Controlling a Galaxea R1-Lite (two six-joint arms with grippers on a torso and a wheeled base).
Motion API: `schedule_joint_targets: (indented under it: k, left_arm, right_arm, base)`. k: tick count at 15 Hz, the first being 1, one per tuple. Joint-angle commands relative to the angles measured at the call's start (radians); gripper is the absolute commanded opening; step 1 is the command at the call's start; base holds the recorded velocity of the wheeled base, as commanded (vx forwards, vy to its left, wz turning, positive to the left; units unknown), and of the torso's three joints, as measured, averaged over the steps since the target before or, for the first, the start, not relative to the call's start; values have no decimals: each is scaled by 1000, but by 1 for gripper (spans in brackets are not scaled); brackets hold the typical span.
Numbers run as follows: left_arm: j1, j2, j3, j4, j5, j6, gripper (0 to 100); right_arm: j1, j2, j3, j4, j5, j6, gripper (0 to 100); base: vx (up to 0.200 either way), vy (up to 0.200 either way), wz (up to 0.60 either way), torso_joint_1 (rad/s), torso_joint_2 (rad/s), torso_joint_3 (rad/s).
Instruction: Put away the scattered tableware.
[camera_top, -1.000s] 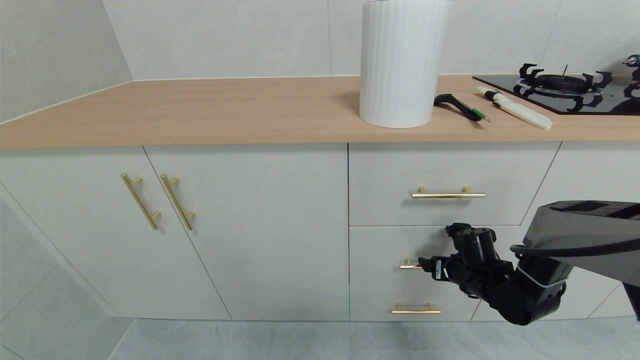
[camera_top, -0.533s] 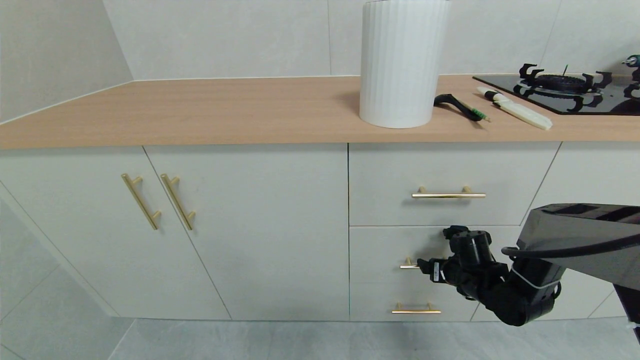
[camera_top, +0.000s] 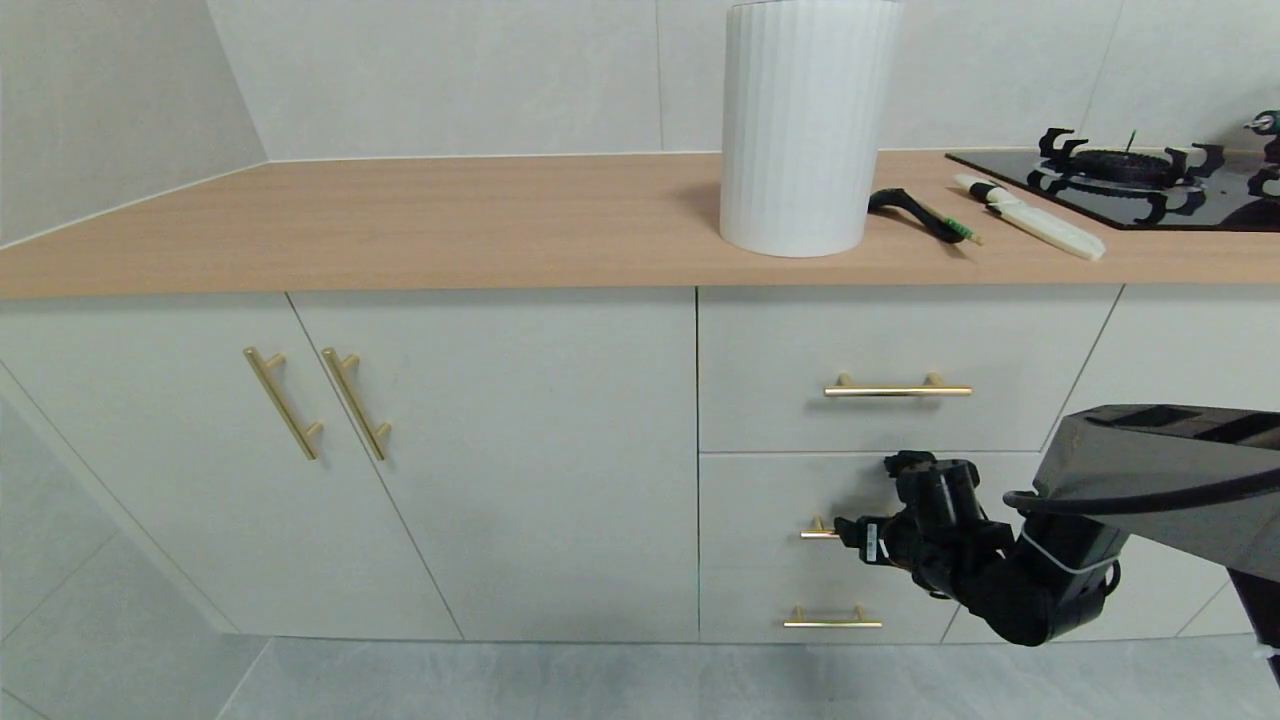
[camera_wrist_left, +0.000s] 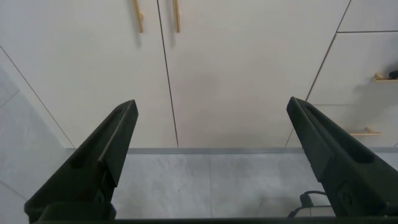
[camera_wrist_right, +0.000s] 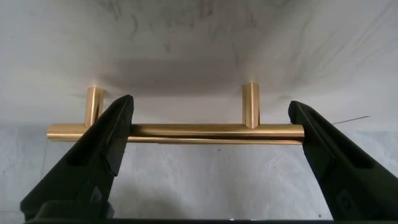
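Two utensils lie on the wooden counter (camera_top: 400, 220): a black-handled one (camera_top: 915, 212) and a long white one (camera_top: 1030, 228). Both are to the right of a tall white ribbed container (camera_top: 800, 125). My right gripper (camera_top: 850, 530) is low down at the middle drawer's gold handle (camera_top: 820, 533). In the right wrist view the handle (camera_wrist_right: 177, 132) runs across between the spread fingers of the right gripper (camera_wrist_right: 210, 118), which is open. My left gripper (camera_wrist_left: 211, 109) is open and holds nothing; it faces the cupboard doors (camera_wrist_left: 168, 62) near the floor.
A black gas hob (camera_top: 1130, 180) sits at the counter's far right. Three closed drawers are stacked below the container, the top one with a handle (camera_top: 897, 390), the lowest with another (camera_top: 832, 622). Two cupboard doors with gold handles (camera_top: 315, 400) are on the left.
The right arm has shifted slightly left and down, bringing its gripper a little closer to the middle drawer handle. Nothing on the counter has moved.
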Motion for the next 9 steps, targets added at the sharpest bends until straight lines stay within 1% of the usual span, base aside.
schedule_joint_targets:
  k: [1,6,9]
  left_arm:
    - [-1,1,0,1,0,0,100]
    - [-1,1,0,0,0,0,100]
    - [-1,1,0,1,0,0,100]
  right_arm:
    - [1,1,5,7,0,-2,100]
    - [2,-15,22,25,1,-2,100]
    - [17,-97,86,61,9,-2,100]
  base:
    - [0,0,0,0,0,0]
    - [0,0,0,0,0,0]
    - [0,0,0,0,0,0]
